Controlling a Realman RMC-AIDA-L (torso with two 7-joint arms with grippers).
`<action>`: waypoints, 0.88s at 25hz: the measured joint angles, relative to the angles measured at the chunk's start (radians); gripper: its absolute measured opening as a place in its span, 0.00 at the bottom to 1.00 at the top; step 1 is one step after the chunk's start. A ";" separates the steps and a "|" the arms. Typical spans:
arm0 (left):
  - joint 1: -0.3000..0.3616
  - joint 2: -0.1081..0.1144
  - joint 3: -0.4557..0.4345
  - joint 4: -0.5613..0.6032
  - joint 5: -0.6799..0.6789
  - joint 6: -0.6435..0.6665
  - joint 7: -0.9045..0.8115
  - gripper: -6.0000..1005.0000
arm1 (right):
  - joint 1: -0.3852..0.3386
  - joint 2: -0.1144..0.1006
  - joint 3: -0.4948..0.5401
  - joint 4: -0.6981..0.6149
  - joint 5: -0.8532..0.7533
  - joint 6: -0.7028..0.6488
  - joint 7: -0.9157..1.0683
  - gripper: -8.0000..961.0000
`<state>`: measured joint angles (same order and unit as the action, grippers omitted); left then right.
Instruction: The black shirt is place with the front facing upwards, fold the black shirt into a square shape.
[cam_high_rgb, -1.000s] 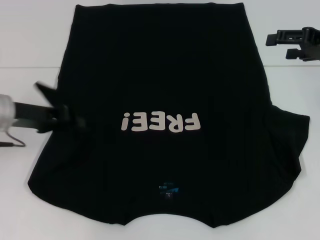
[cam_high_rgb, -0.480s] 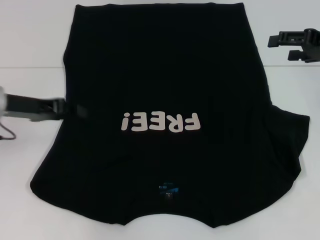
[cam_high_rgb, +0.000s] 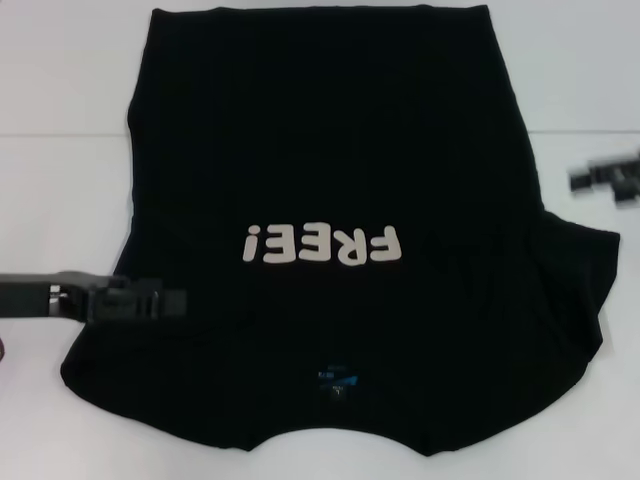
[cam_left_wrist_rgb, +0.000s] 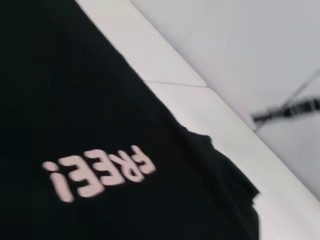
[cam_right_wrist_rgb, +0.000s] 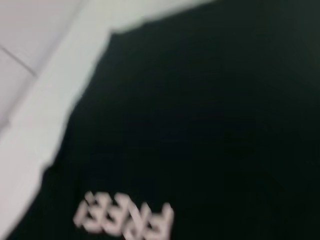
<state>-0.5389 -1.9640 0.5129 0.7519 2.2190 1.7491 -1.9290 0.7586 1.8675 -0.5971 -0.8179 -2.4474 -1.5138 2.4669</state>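
Observation:
The black shirt (cam_high_rgb: 330, 180) lies flat on the white table, front up, with the white "FREE!" print (cam_high_rgb: 322, 244) upside down to me and the blue neck label (cam_high_rgb: 336, 378) near my edge. Its left sleeve is folded in; the right sleeve (cam_high_rgb: 580, 300) still sticks out. My left gripper (cam_high_rgb: 165, 303) is over the shirt's left edge, just below the level of the print. My right gripper (cam_high_rgb: 608, 180) hovers off the shirt's right side, above the sleeve. The shirt also shows in the left wrist view (cam_left_wrist_rgb: 100, 150) and the right wrist view (cam_right_wrist_rgb: 210, 125).
The white table (cam_high_rgb: 60, 190) surrounds the shirt, with bare surface at the left and right. A seam line in the table (cam_high_rgb: 60, 135) runs across behind the arms.
My left gripper has moved toward me along the shirt's left edge, from level with the print to below it. My right gripper has dropped down and nearer the right sleeve.

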 joint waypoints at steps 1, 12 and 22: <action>0.002 -0.002 -0.004 -0.002 0.000 -0.012 -0.001 0.70 | -0.006 -0.002 0.009 -0.007 -0.036 -0.031 0.019 0.89; -0.033 -0.038 -0.016 -0.005 0.004 -0.142 0.004 0.75 | -0.102 -0.022 0.080 -0.026 -0.080 -0.177 0.099 0.88; -0.057 -0.043 -0.021 -0.005 -0.001 -0.169 0.005 0.75 | -0.120 0.011 0.049 0.040 -0.131 -0.106 0.097 0.83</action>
<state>-0.5956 -2.0070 0.4919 0.7472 2.2180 1.5804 -1.9236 0.6390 1.8785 -0.5482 -0.7778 -2.5785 -1.6199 2.5639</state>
